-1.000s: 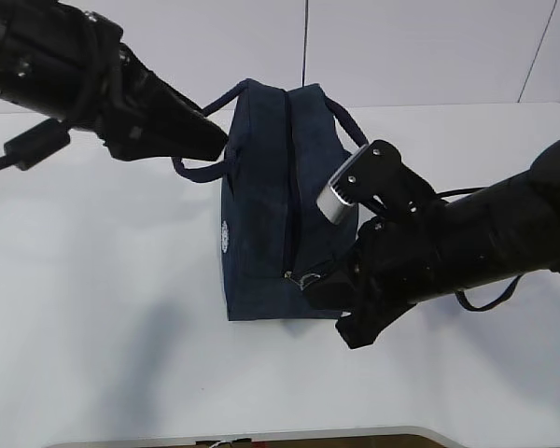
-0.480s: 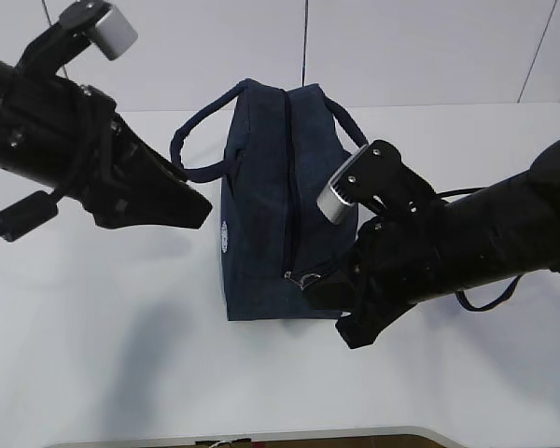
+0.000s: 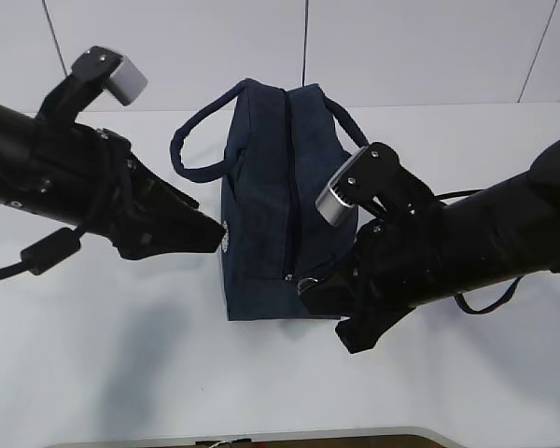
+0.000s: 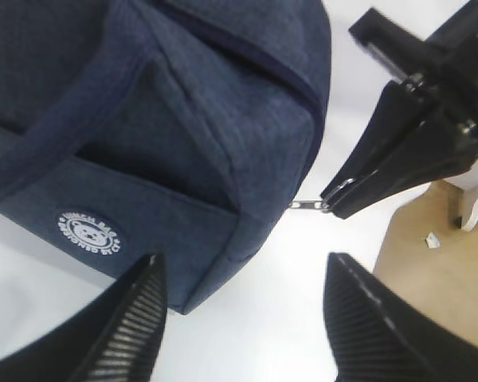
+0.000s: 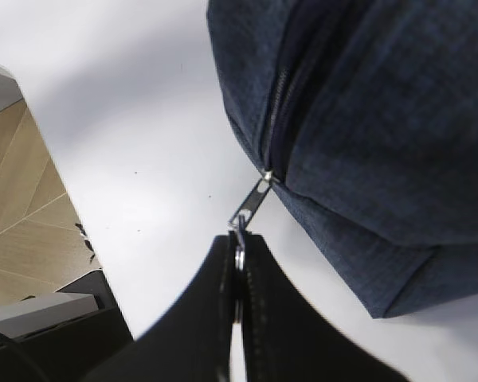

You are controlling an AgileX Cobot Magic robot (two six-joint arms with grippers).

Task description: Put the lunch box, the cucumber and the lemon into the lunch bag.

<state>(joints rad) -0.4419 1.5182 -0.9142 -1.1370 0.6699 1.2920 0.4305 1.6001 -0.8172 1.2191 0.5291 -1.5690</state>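
Lunch bag (image 3: 280, 201), dark navy, stands mid-table on a white table (image 3: 93, 373), its zipper line running from the far end toward the near edge along the top; zipper looks closed as far as visible. White round logo (image 4: 90, 232) sits low on the bag's left side panel. One loop handle (image 3: 191, 140) sticks out on the left side, the other on the right, partly behind the right arm. Silver ring pull (image 5: 240, 231) hangs off the bag's near end, well above the table. Right tool (image 5: 237, 278) is pinched shut on that ring pull, fingers pressed together with the ring between them; in the left wrist view its tip meets the pull at the bag's corner. Left tool (image 4: 239, 318) is spread open, holding nothing, its ribbed fingers (image 4: 131, 318) just beside the bag's left lower side near the logo; cannot tell if touching. Background is a white panelled wall (image 3: 401, 47) behind the far edge; wood-tone floor (image 5: 24, 199) shows past the near table edge.
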